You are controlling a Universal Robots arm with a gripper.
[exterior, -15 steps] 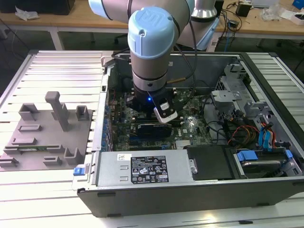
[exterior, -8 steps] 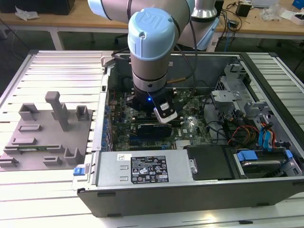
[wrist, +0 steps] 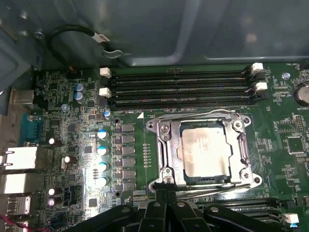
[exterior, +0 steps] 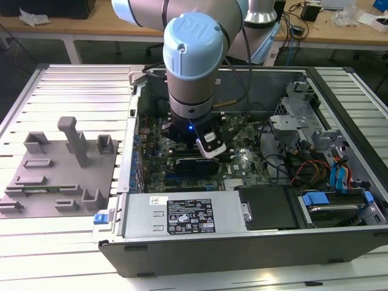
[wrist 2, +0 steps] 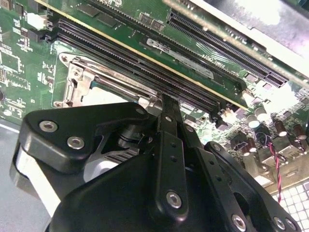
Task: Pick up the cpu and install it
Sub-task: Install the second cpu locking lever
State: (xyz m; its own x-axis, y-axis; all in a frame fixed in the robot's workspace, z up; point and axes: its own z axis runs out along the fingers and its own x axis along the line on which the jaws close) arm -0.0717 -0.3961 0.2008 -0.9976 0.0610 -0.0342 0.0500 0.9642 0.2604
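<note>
The cpu, a pale silver square chip, lies flat inside the open metal-framed socket on the green motherboard in the first wrist view. My gripper is shut with nothing between its fingers, and its tips are at the socket frame's edge beside the cpu. In the second wrist view the gripper comes to a point against the corner of the socket frame. In the exterior view the arm reaches straight down into the open computer case.
Long black memory slots run along one side of the socket. A grey power supply lines the case's front wall, with cables and a drive bay on the exterior view's right. A grey fixture plate lies outside the case on the exterior view's left.
</note>
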